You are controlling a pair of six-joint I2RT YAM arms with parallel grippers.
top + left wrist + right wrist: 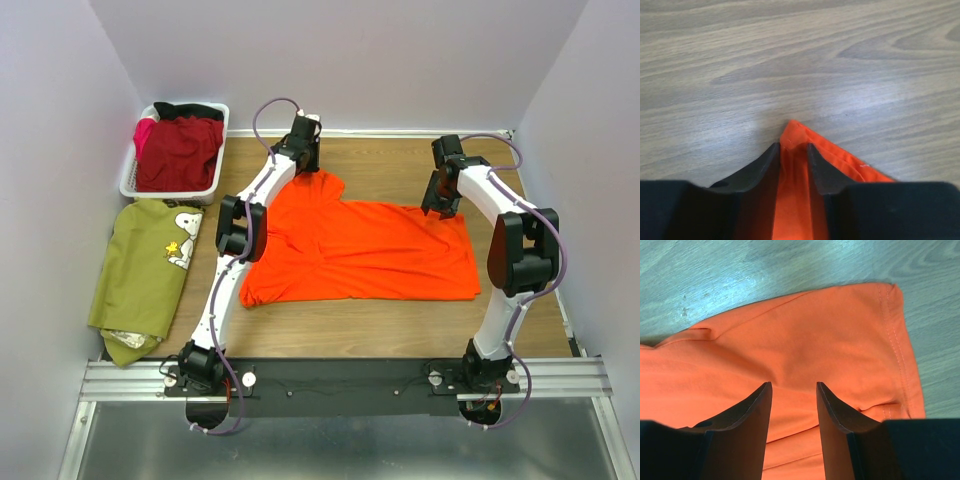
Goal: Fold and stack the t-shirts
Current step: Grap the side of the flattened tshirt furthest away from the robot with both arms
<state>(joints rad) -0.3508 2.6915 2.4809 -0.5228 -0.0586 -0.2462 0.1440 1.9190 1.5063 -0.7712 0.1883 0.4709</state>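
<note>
Basket, upper left: a white slatted basket (127,183) sits in the far corner of the bench (380,170). The dark red t-shirt (180,152) is heaped inside, with something black at the far rim.

Olive green t-shirt, left edge: the olive green t-shirt (140,265) lies on the bench just below the basket. Its cartoon-dog print (180,245) faces up, and its lower end reaches the near edge of the bench.

Left gripper, upper middle: the left gripper (303,140) (792,147) is down at the top point of the orange cloth. In the wrist view that corner pokes out past the fingertips and cloth fills the narrow gap between the jaws. Pinched or only straddled? I cannot tell from here.

Orange t-shirt, centre: the orange t-shirt (370,250) (840,157) (815,345) is spread on the bench between the two arms, a bit rumpled, with one point reaching up and left. The left arm crosses its left side, and it is well apart from the basket.

Right gripper, upper right: the right gripper (437,200) (793,385) is on the shirt's upper right corner. Its jaws are parted and released, with cloth lying smooth between them and the stitched hem just to the right.
</note>
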